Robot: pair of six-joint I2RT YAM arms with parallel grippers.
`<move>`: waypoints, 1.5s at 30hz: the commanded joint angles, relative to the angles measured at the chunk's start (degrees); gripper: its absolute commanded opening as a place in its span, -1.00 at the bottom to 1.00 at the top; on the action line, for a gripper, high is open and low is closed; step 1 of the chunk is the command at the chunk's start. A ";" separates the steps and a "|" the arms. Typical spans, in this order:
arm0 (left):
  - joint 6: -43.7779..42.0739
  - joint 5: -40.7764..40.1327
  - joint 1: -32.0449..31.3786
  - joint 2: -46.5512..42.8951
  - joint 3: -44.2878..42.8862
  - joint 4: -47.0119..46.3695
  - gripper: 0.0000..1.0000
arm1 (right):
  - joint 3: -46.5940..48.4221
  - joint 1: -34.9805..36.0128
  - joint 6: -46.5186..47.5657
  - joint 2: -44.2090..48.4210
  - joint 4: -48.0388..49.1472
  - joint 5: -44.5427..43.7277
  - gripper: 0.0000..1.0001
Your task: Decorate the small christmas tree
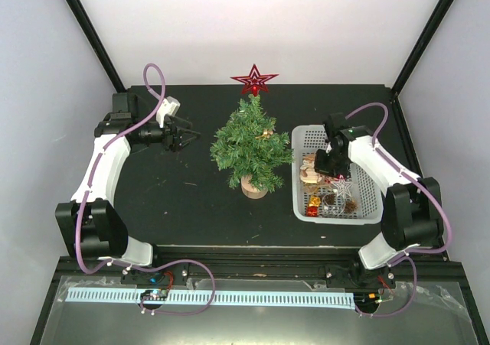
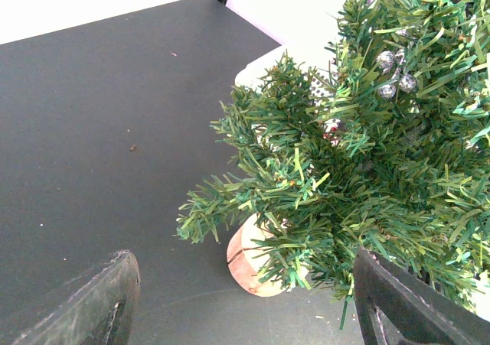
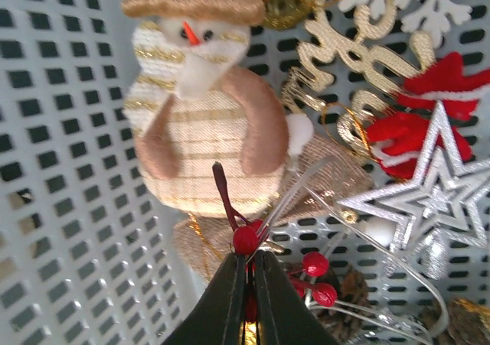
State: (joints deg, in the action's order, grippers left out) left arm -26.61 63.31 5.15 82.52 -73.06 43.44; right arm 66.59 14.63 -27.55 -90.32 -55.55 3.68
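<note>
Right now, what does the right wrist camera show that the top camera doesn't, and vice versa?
Only the right wrist: the right gripper shut on a red berry sprig, with a snowman ornament lying just beyond it.
Only the top: the small christmas tree on its wooden base, a red star at its tip, and the left gripper open beside it, apart from the branches.
Both: the white basket and the silver star lying in it.

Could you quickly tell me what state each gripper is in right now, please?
Left gripper: open, holding nothing.
Right gripper: closed on the red berry sprig.
</note>
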 commanded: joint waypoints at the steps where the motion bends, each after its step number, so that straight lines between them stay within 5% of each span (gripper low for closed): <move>1: -0.08 1.11 -0.23 0.11 -0.29 -1.11 0.54 | 1.09 -0.84 -1.17 1.75 4.68 5.34 -0.89; 9: 0.55 0.90 -0.24 0.10 -0.16 -1.65 0.54 | 0.15 -1.75 -2.48 2.52 8.95 7.32 -0.89; 15: -0.32 0.75 -0.29 0.14 -0.16 -1.03 0.54 | 5.31 -1.07 1.74 -0.64 -2.46 -4.52 -0.90; 24: -0.52 1.67 -0.31 1.16 -0.51 -2.08 0.54 | -0.63 -0.33 1.72 2.41 -10.46 -3.99 -0.89; 34: -2.26 2.43 -0.24 2.99 -0.68 -2.12 0.54 | 3.53 -0.25 1.40 2.95 -18.38 -10.44 -0.93; 42: -3.47 3.88 -0.25 3.30 -1.05 -1.12 0.54 | 0.21 1.25 4.55 1.70 -12.36 18.11 -0.97; 45: -4.98 3.84 -0.24 3.35 -1.46 0.34 0.54 | -0.21 1.27 4.10 2.96 -10.98 22.34 -0.98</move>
State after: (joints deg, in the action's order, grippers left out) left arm -28.12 64.79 5.15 85.54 -73.01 42.26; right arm 67.37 15.79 -24.43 -88.38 -68.99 13.65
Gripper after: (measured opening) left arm 0.771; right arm 0.021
